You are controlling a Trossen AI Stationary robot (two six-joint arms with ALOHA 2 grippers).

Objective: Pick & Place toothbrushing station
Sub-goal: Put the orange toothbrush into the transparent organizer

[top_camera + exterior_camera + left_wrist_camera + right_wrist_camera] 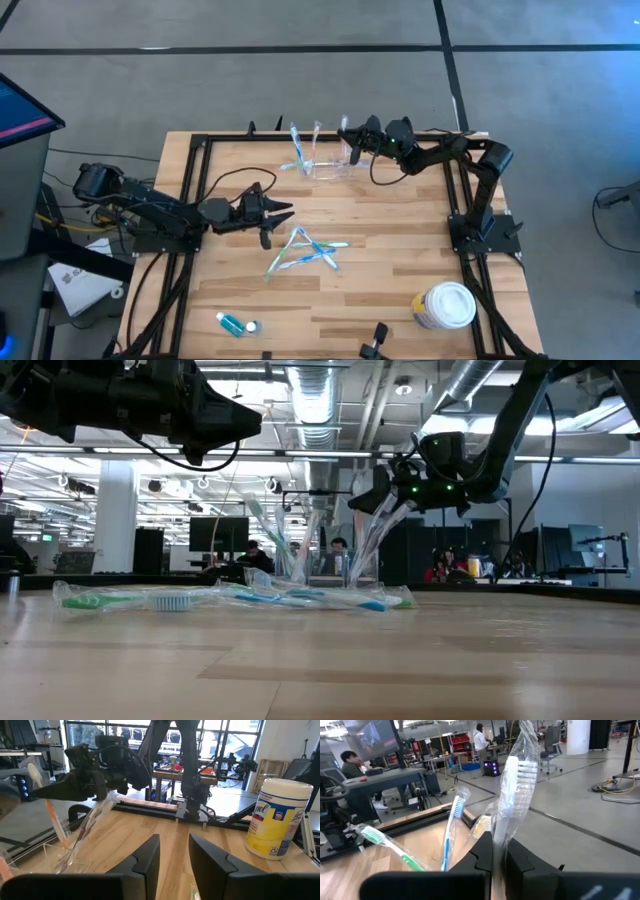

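Observation:
The toothbrushing station [328,168], a low clear holder, sits at the table's far middle. A blue toothbrush [452,827] and an orange one [385,845] stand tilted in it, heads up. My right gripper [349,138] hovers level at the station's right end, shut on a clear-wrapped toothbrush [512,780] with a white head. My left gripper [284,212] waits open at mid-table left, nothing between its fingers [150,857]. More wrapped toothbrushes [305,250] lie crossed on the wood in front of it. My right gripper pinches the wrapped toothbrush between its two fingers just below the head, on the wrapper over the neck [499,837]. The fingers come level from the table's right and lie across the brush. The brush stands nearly upright, head up. Its lower end is hidden.
A white-lidded wipes tub [445,305] stands at the near right corner. A small blue bottle [237,323] lies by the near edge, with a black clamp [375,340] to its right. Black frame rails [190,200] run along the table's left, right and far sides.

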